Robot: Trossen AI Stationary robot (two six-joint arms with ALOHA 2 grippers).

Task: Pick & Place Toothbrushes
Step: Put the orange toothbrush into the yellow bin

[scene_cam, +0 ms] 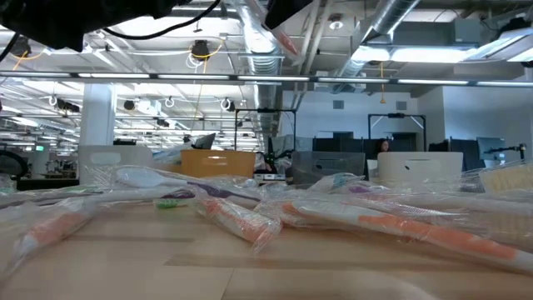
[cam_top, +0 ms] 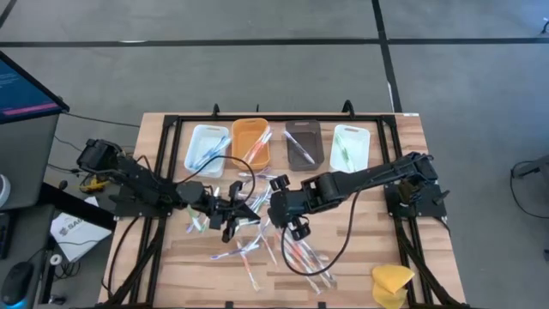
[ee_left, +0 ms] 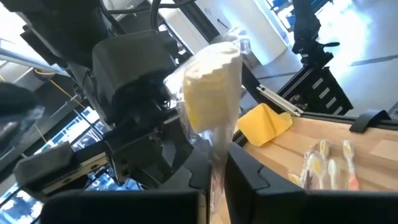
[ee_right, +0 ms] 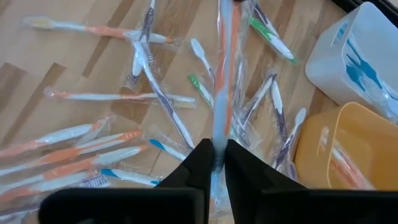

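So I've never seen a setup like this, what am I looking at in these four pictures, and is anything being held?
It is a robot with two dark arms working at a wooden table. One picture looks straight down from above, one looks level across the tabletop, and two come from cameras on the arms' wrists.

Wrapped toothbrushes lie scattered in the middle of the table. At the far edge stand four small trays: white, orange, brown and another white one, each already holding brushes. A yellow sponge-like lump sits at a near corner.

The left gripper has its fingers shut on a wrapped toothbrush, seen head-on. The right gripper pinches the same toothbrush, one with an orange stripe, above the pile.
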